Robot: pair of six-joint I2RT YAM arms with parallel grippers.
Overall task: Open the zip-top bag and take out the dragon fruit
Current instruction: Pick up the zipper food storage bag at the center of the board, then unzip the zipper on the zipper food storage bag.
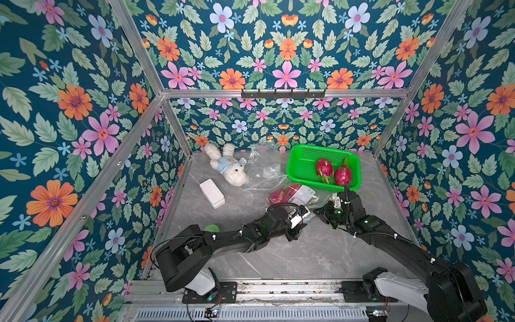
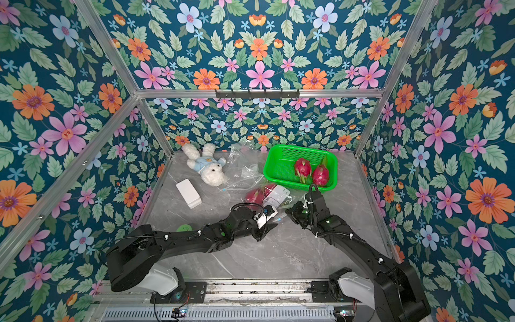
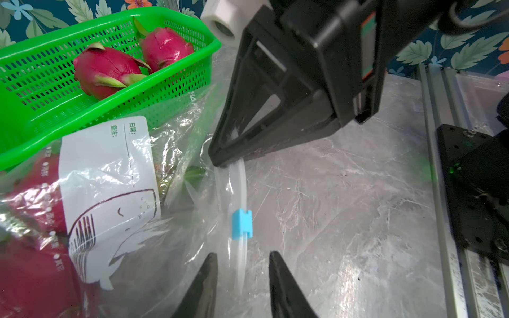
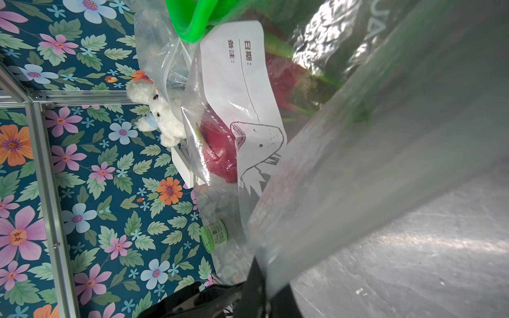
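On my feed the grey marbled table (image 1: 306, 251) carries a green perforated plastic basket (image 1: 303, 172) and, just beside it, the crinkled clear zip-top bag (image 3: 110, 165) with its white label. Two oval magenta dragon fruit (image 1: 324, 168) (image 1: 342, 175) with green-tipped scales lie in the basket, and more (image 3: 30, 275) show blurred through the bag's film. My right gripper (image 3: 220, 162) pinches the bag's zip strip, while my left gripper (image 3: 243, 254) stands spread astride it near the small blue slider (image 3: 241, 223).

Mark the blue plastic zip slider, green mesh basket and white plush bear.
blue plastic zip slider (image 3: 242, 223): left wrist view, centre.
green mesh basket (image 1: 312, 157): in a top view, far wall.
white plush bear (image 1: 237, 174): in a top view, head.
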